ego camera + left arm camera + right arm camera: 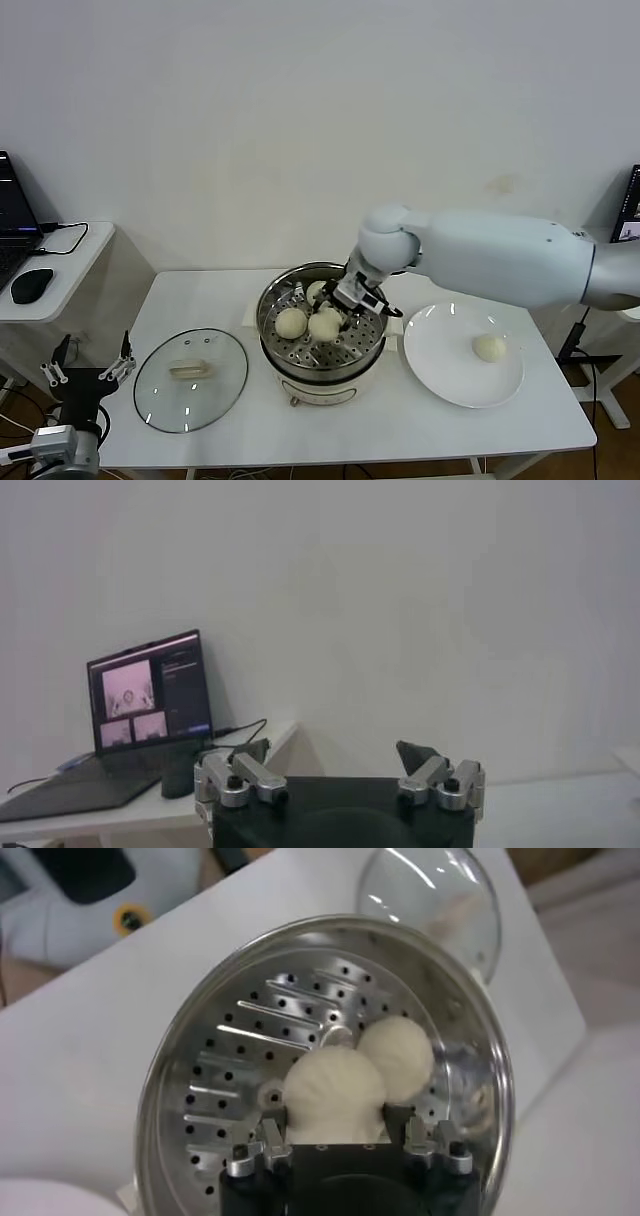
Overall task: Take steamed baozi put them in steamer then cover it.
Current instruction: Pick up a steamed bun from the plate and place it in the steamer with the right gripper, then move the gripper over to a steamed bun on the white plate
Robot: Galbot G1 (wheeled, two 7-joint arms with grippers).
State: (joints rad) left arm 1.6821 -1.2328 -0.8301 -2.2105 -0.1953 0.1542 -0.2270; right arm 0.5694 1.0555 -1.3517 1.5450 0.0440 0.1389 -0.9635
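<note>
Now three baozi [325, 324] sit in the steamer [322, 345] mid-bench; right gripper [335, 1138] fingers clamp one on the perforated floor. Fourth bun [489, 347] on plate [440, 370]. Cover [190, 379] lies beside. Left gripper [340, 780] parked, fingers spread, empty.

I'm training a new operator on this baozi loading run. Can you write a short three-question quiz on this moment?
1. True or false: the cover sits on the steamer.
2. How many baozi remain on the white plate?
3. Which gripper is inside the steamer: A) left gripper, B) right gripper?

Key:
1. False; it lies flat on the table, on the steamer's left.
2. One baozi.
3. B, closed around a bun; the left gripper is parked beside the table.
</note>
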